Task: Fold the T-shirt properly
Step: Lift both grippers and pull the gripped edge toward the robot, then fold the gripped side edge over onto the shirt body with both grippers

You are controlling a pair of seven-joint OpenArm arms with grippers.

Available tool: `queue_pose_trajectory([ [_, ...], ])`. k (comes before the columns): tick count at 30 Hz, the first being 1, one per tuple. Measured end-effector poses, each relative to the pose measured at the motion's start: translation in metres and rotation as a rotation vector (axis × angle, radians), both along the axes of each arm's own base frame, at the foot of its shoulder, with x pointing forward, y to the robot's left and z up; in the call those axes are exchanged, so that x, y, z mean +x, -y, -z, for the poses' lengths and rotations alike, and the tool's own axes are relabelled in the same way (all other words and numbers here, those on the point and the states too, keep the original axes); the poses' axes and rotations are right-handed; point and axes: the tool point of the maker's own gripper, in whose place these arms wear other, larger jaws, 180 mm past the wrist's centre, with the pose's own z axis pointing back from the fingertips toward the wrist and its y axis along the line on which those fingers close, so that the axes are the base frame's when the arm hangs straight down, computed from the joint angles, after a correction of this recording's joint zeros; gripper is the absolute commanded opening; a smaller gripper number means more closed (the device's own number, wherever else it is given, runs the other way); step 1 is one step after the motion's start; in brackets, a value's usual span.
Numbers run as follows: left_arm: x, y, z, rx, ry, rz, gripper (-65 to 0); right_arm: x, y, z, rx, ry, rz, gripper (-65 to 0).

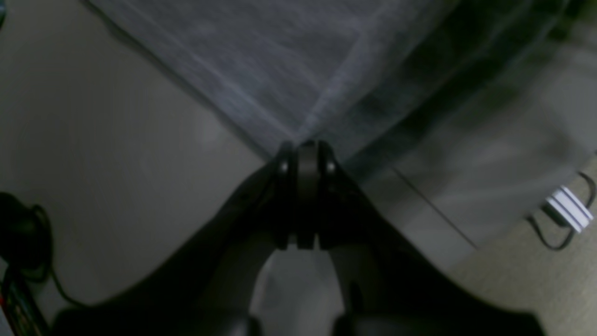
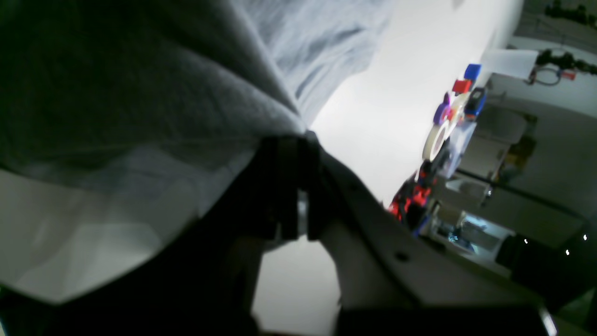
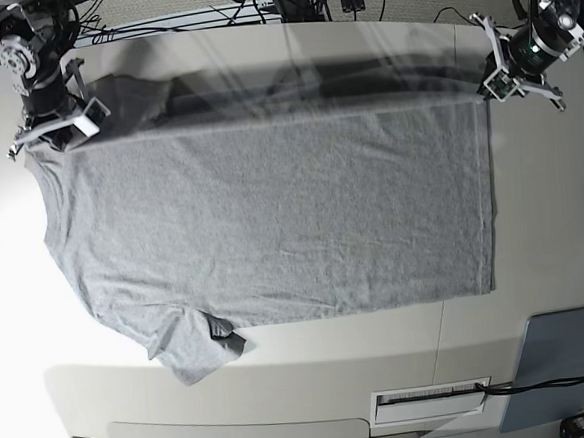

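Base view: the grey T-shirt [image 3: 272,220] lies spread on the white table [image 3: 534,232], its far edge lifted and blurred between the two arms. The left gripper [image 3: 490,87] pinches the shirt's far hem corner, and the right gripper [image 3: 41,136] pinches the shoulder; both wrist views show the jaws pressed together on fabric.

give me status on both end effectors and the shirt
Left end effector shut on T-shirt hem corner. Right end effector shut on shoulder end. Far edge lifted, blurred. Nothing in the way.

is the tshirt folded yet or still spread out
Spread out: the T-shirt lies open across the table, both sleeves out, the left gripper and right gripper pinching its far corners.
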Motion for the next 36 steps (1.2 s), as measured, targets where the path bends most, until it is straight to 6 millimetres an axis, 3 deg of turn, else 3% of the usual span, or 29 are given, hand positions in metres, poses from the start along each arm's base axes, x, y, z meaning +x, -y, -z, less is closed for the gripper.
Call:
queue_pose_trajectory([
  [9, 0.016, -0.008, 0.010, -0.024, -0.006, -0.016, -65.0, 0.030, -0.002, 0.013, 0.067, 0.002, 0.011, -65.0],
  [14, 0.026, 0.002, 0.018, -0.039, -0.010, -0.001, -65.0, 0.044, -0.005, 0.027, 0.068, -0.014, 0.003, -65.0],
  [19, 0.036, 0.008, 0.032, -0.007, -0.030, 0.028, -65.0, 0.061, -0.006, 0.021, 0.064, 0.020, -0.002, -65.0],
  [24, 0.050, -0.005, 0.033, 0.022, -0.012, -0.027, -65.0, 0.077, -0.008, 0.009, 0.071, 0.066, -0.007, -65.0],
  [36, 0.066, -0.003, 0.024, -0.005, 0.016, -0.048, -65.0, 0.085, -0.015, 0.005, 0.093, 0.083, -0.030, -65.0],
])
